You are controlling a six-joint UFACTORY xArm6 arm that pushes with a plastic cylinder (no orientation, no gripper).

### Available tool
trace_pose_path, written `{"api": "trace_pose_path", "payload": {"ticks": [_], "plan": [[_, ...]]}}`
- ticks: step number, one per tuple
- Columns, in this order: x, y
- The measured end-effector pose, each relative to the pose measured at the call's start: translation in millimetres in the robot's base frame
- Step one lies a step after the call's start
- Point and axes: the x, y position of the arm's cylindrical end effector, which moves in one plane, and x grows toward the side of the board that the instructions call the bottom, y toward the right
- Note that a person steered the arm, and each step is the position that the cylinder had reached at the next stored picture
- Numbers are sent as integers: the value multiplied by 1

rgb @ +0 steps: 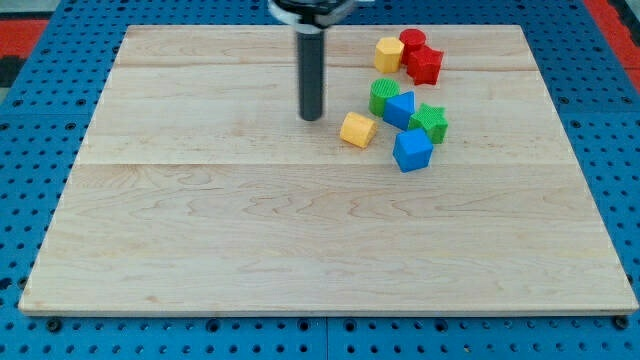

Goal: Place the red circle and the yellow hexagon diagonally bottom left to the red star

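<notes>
The red star lies near the view's top right of the wooden board. The red circle touches it at its upper left. The yellow hexagon sits just left of both, touching them. My tip rests on the board well to the left of and below this group, left of a yellow cube. The rod stands upright and touches no block.
A cluster lies below the red star: a green round block, a blue block, a green star and a blue cube. The board is bordered by a blue pegboard surface.
</notes>
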Motion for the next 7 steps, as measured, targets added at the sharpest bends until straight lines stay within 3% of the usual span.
{"api": "trace_pose_path", "payload": {"ticks": [4,5,7], "plan": [[-125,20],[-156,82],[-166,195]]}}
